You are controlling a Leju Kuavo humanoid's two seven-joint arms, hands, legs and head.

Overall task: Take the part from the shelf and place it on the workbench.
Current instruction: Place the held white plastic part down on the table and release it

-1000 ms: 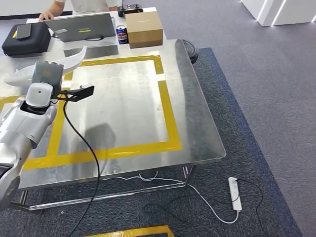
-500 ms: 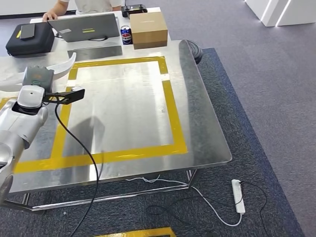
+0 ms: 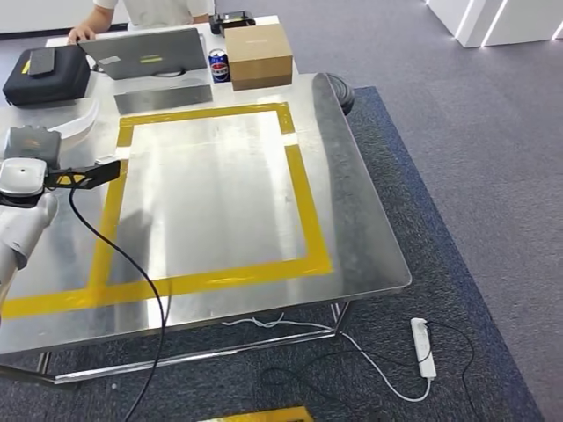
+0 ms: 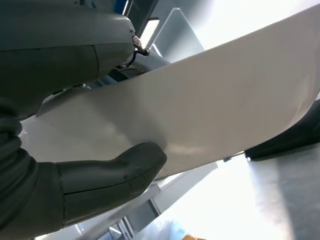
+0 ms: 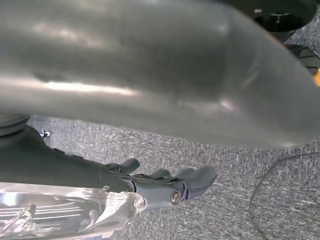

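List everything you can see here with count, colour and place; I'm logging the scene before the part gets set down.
Workbench: one, bare metal with a yellow tape rectangle, centre.
Part: one, white, curved, held over the bench's left end.
Laptop: one, grey, far table.
Drink can: one, blue, beside the laptop.
Cardboard box: one, brown, right of the can.
Case: one, black, far left.
Power strip: one, white, on the carpet by the bench's near right corner.
Person: one, light top, behind the laptop.
Left hand: grips the part.
Right hand: hangs over carpet, holding nothing.
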